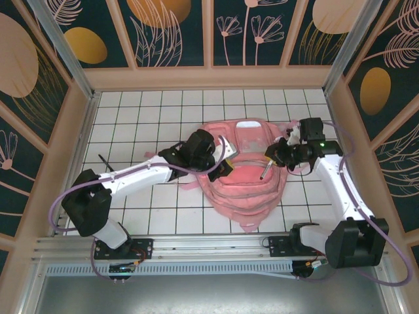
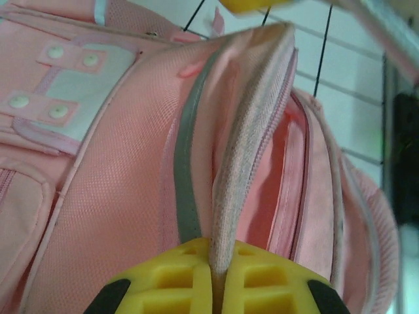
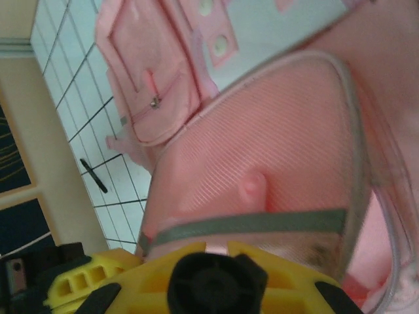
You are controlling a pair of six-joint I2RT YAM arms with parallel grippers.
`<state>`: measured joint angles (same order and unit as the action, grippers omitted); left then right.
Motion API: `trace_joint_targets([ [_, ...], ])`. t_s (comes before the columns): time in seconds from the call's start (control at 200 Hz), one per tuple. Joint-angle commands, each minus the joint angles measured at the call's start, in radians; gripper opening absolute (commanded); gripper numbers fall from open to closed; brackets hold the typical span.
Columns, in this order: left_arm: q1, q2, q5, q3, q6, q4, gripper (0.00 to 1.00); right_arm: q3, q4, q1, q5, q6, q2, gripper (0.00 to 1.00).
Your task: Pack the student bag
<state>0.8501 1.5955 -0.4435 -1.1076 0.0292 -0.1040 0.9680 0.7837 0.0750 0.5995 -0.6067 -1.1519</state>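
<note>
Student bag (image 1: 245, 190) lay flat near the middle of the tiled bench (image 1: 131, 111), between the two arms, its whitish front patch toward the far wall. Left arm (image 1: 137, 176) reached in from the bag's left side. Left jaws were closed right down on the rim of a bag panel beside the zip, the fabric edge pinched between the yellow pads (image 2: 163, 284) and drawn up taut in the left wrist view. Judged purpose: lifting that lip held the compartment gaping, so an item could go in without catching on the zip. Right arm (image 1: 340, 190) came in from the bag's right side, with the right jaws poised over the open mouth. They were nearly closed on a slim pen-like item (image 1: 264, 171) that angled down toward the opening. From the right wrist it appeared to be the round black end (image 3: 216, 284) seated between the yellow pads. Judged: item was presented tip-down, ready to be dropped into the held-open compartment. Whether its tip touched the lining could not be told. A black pen (image 1: 105, 160) lay on the bench well to the left of the bag, clear of both arms, presumably waiting to be packed
</note>
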Motion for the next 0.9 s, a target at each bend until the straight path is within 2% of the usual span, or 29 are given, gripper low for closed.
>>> trace_joint_targets([
  [0.0, -0.018, 0.041, -0.168, -0.050, -0.223, 0.115, 0.00, -0.046, 0.087, 0.000, -0.133, -0.275, 0.120, 0.00],
  [0.125, -0.022, 0.066, -0.116, -0.097, -0.292, 0.089, 0.00, -0.117, 0.029, 0.013, -0.163, -0.520, 0.277, 0.00],
  [0.205, -0.023, 0.069, -0.103, -0.118, -0.323, 0.090, 0.00, -0.178, -0.076, 0.047, -0.137, -0.622, 0.314, 0.00],
  [0.305, -0.023, 0.069, -0.106, -0.125, -0.402, 0.131, 0.00, -0.220, -0.204, 0.162, -0.139, -0.767, 0.294, 0.00],
  [0.425, -0.023, 0.088, -0.064, -0.157, -0.480, 0.102, 0.00, -0.225, -0.258, 0.356, -0.367, -0.960, 0.302, 0.00],
  [0.485, -0.023, 0.096, -0.059, -0.171, -0.490, 0.092, 0.00, -0.251, -0.318, 0.380, -0.413, -1.000, 0.280, 0.00],
  [0.611, -0.023, 0.079, -0.067, -0.148, -0.498, 0.151, 0.00, -0.283, -0.541, 0.382, -0.396, -1.007, 0.136, 0.00],
  [0.631, -0.023, 0.076, -0.063, -0.148, -0.488, 0.151, 0.00, -0.274, -0.561, 0.385, -0.402, -0.992, 0.115, 0.03],
  [0.646, -0.024, 0.074, -0.056, -0.152, -0.479, 0.146, 0.00, -0.261, -0.551, 0.388, -0.410, -0.990, 0.102, 0.10],
  [0.686, -0.028, 0.067, -0.011, -0.164, -0.459, 0.118, 0.00, -0.220, -0.485, 0.405, -0.472, -1.018, 0.080, 0.31],
  [0.711, -0.032, 0.063, 0.025, -0.173, -0.447, 0.099, 0.00, -0.195, -0.452, 0.415, -0.513, -1.025, 0.070, 0.50],
  [0.736, -0.036, 0.058, 0.059, -0.177, -0.435, 0.086, 0.00, -0.177, -0.411, 0.418, -0.547, -1.028, 0.065, 0.60],
  [0.771, -0.040, 0.050, 0.101, -0.181, -0.419, 0.075, 0.00, -0.147, -0.359, 0.415, -0.573, -1.019, 0.057, 0.66],
  [0.831, -0.046, 0.037, 0.147, -0.174, -0.402, 0.085, 0.00, -0.139, -0.318, 0.395, -0.581, -0.990, 0.055, 0.69],
  [0.891, -0.046, 0.027, 0.155, -0.158, -0.390, 0.106, 0.00, -0.166, -0.321, 0.369, -0.534, -0.983, 0.072, 0.71],
])
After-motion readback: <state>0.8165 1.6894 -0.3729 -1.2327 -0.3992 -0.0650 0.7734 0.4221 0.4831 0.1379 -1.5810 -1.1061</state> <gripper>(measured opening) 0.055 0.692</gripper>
